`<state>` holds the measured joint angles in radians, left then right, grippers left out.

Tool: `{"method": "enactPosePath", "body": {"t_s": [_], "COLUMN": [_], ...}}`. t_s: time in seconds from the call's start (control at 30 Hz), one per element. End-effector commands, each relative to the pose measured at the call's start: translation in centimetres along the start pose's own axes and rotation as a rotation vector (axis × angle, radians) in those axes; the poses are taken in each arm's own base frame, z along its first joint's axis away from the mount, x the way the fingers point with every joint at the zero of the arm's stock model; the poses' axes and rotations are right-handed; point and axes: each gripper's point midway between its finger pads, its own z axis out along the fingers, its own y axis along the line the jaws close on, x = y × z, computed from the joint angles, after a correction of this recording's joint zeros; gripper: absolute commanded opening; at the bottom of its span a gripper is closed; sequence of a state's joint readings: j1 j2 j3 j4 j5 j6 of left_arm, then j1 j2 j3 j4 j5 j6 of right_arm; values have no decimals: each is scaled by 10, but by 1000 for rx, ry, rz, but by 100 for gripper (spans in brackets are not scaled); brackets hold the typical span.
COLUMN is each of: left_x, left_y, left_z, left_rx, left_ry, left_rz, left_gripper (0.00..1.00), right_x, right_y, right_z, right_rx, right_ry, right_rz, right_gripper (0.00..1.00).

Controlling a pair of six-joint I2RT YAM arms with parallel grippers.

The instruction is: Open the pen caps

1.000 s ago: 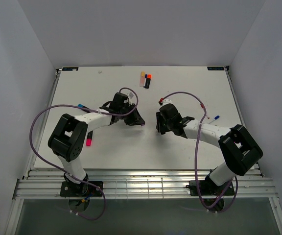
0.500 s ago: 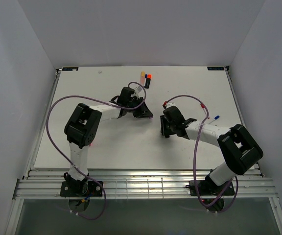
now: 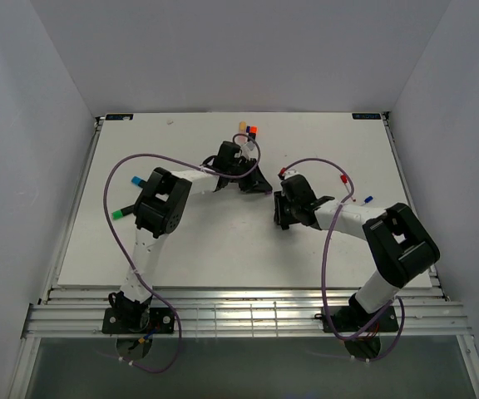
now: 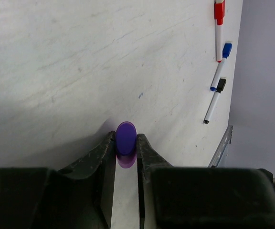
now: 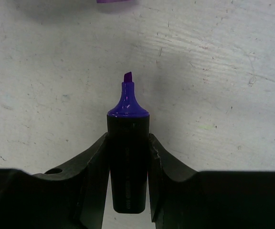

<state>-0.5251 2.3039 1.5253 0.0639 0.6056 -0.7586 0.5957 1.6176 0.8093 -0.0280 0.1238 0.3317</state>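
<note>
My left gripper [image 4: 126,137] is shut on a purple pen cap [image 4: 126,143], which stands between the fingertips just above the white table. In the top view the left gripper [image 3: 259,183] is stretched toward the back middle of the table. My right gripper [image 5: 128,136] is shut on a short black marker barrel [image 5: 128,167]. Its purple chisel tip [image 5: 127,78] is bare and points away from the camera. In the top view the right gripper [image 3: 282,213] is a short way right of the left one. The two are apart.
Markers with an orange cap [image 3: 242,126] and a red cap [image 3: 253,130] lie at the back. A blue-capped [image 3: 137,180] and a green-capped marker [image 3: 120,213] lie at the left. Thin pens, one red-capped [image 4: 218,19] and one blue-capped [image 4: 222,62], lie near the right edge.
My left arm has swung down and to the right toward the back with the purple cap, uncovering the blue and green markers at the left. My right gripper has shifted slightly right, still holding the barrel.
</note>
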Motion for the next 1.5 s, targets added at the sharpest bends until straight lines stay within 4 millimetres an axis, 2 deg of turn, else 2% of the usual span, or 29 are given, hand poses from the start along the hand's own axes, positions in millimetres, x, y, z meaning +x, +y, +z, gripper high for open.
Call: {"method": "enactPosePath", "body": {"t_s": [0.0,0.27,0.33,0.5,0.63,0.8,0.97,1.1,1.13,1.37,1.4,1.47], "left_x": [-17,-20,-20,-17,-15,-15,-13,-7,-7,-14,-20,-13], "left_y": [-25,-15,-13,-7,1,6,10,20,21,5,-8,-9], "left_z": [5,23,24,27,28,28,20,13,11,-17,-26,-35], "left_rx": [64,60,53,46,9,-19,-42,-62,-62,-54,-39,-50], "left_ry": [-6,16,15,27,40,39,20,22,19,-27,-50,-50], "left_rz": [59,41,36,27,12,10,0,-23,-26,-4,14,0], "left_gripper": [8,18,25,34,46,52,57,58,58,59,59,59], "right_x": [-12,-17,-25,-24,-18,-13,-8,-7,0,6,7,8], "right_y": [-7,-28,-30,-33,-32,-32,-35,-45,-49,-77,-79,-83], "right_z": [5,11,13,20,25,27,29,29,28,17,16,14], "right_rx": [0,16,11,23,14,14,26,83,104,216,220,218], "right_ry": [-17,-7,-35,-22,1,9,23,28,55,74,75,79], "right_rz": [15,45,48,40,41,48,52,62,62,76,73,79], "right_gripper": [17,19,20,21,23,25,30,31,32,32,32,32]}}
